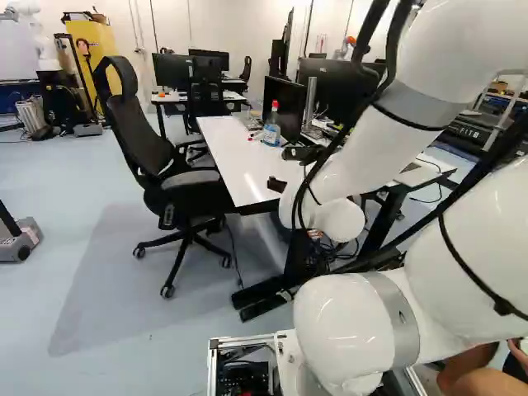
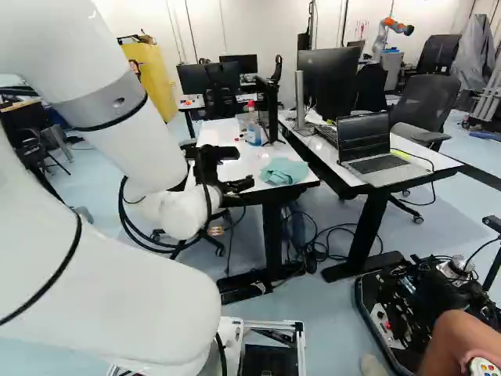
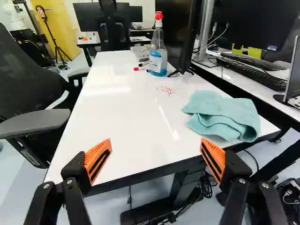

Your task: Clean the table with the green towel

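Note:
My gripper [image 2: 243, 168] is held out at the near end of the white table in the right base view. In the wrist view the gripper [image 3: 156, 161] stands wide open, nothing between its orange pads. The green towel [image 3: 222, 115] lies crumpled on the table [image 3: 117, 117], ahead of the finger on the laptop's side and near the table's corner; the right base view also shows the towel [image 2: 283, 171]. Red scribbles [image 3: 167, 90] mark the tabletop beyond the towel, short of a spray bottle [image 3: 158, 54] with a red nozzle.
Markers [image 3: 141, 67] lie beside the bottle, and a monitor [image 2: 272, 102] stands by it. A black office chair [image 1: 177, 177] is along one side of the table. On the other side, a second desk holds a laptop [image 2: 368, 149] and keyboard. Another robot [image 2: 385, 35] stands far back.

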Available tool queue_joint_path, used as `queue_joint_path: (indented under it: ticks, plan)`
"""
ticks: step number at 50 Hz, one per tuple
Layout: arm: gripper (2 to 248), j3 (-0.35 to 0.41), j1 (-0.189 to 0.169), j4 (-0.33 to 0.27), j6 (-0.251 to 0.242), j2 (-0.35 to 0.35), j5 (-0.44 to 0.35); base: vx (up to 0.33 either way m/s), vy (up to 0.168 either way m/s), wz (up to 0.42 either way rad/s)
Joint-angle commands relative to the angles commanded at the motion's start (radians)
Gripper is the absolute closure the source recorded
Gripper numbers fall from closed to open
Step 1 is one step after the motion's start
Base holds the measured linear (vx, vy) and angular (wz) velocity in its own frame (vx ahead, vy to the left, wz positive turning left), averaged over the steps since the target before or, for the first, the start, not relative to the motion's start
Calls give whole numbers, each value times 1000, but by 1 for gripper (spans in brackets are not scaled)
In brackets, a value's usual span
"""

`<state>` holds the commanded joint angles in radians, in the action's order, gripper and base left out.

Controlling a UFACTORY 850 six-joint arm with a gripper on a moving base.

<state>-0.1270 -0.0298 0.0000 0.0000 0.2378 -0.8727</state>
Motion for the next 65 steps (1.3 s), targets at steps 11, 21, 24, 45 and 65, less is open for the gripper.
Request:
queue_joint_path:
  ticks: [11, 21, 24, 45, 65]
  plan:
    - [3, -19, -21, 0, 0, 7, 0, 0, 0, 0]
    - [3, -38, -43, 0, 0, 15, 0, 0, 0, 0]
    - [3, -44, -50, 0, 0, 16, 0, 0, 0, 0]
    - [3, -87, -115, 0, 0, 27, 0, 0, 0, 0]
    - [3, -149, -183, 0, 0, 11, 11, 0, 0, 0]
